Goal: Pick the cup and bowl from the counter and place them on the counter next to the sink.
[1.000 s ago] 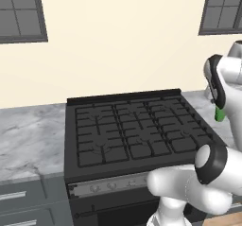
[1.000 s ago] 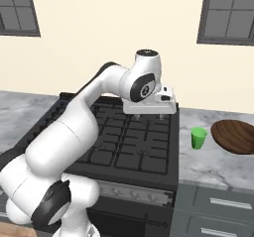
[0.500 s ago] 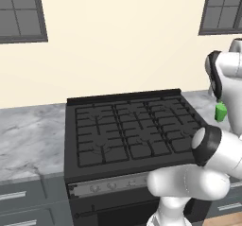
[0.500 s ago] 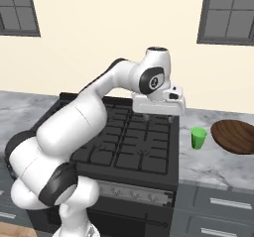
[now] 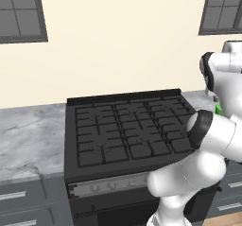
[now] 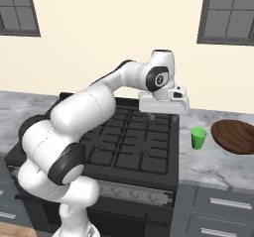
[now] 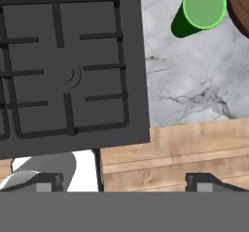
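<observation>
In the right base view the gripper [image 6: 158,115] hangs over the right rear part of the black stove [image 6: 134,142], its fingers pointing down, spread wide apart and holding nothing. In the hand view the two finger tips [image 7: 48,181] stand far apart at the bottom. The cup [image 6: 198,138] stands upright on the marble counter [image 6: 213,164] just beyond the stove's right edge, to the gripper's right and lower, apart from it. Farther right, the wooden bowl [image 6: 234,136] rests near the cup, its rim close beside the cup [image 7: 202,8] in the hand view.
</observation>
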